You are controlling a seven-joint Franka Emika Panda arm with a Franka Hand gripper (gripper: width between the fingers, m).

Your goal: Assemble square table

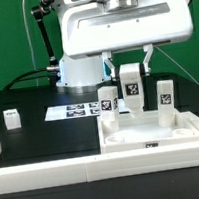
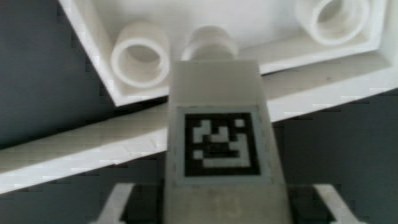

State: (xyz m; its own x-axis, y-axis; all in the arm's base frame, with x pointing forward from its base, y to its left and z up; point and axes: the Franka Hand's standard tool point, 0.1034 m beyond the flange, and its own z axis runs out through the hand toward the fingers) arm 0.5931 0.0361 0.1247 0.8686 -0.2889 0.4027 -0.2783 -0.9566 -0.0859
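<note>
Now: one table top (image 1: 192, 126); four legs (image 1: 165, 94); end effector (image 1: 131, 75) grips one leg (image 1: 134, 98).

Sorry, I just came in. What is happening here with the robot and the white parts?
The arm is assembling a square table. Its gripper is shut on a tagged white leg, held upright over the square top. In the wrist view the leg's tip points between two round sockets, not in one. Two more legs stand at the top's far side; whether they are fixed is unclear. A small tagged block lies apart at the exterior view's left.
</note>
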